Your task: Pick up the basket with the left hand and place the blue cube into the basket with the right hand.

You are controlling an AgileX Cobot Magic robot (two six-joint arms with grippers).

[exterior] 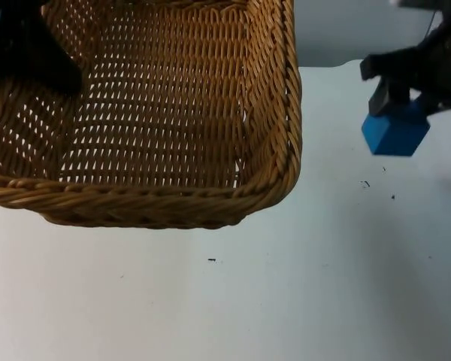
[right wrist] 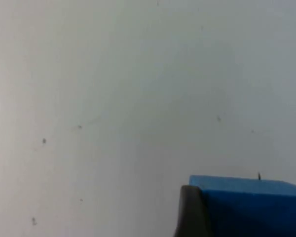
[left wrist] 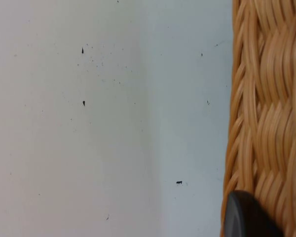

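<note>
The woven wicker basket [exterior: 274, 150] hangs lifted above the table at the left of the top view, its open inside facing the camera. My left gripper [exterior: 30, 56] grips its far left rim; in the left wrist view a black fingertip [left wrist: 246, 217] presses on the basket's woven rim [left wrist: 271, 108]. The blue cube [exterior: 395, 133] is held in the air at the right, a short way from the basket's right wall, with my right gripper [exterior: 400, 101] shut on it from above. In the right wrist view the blue cube [right wrist: 251, 207] sits beside a dark fingertip [right wrist: 191, 212].
The white table [exterior: 225, 301] spreads below the basket and cube, marked by a few small dark specks [exterior: 212, 260]. The grey partition wall [exterior: 323, 30] stands behind.
</note>
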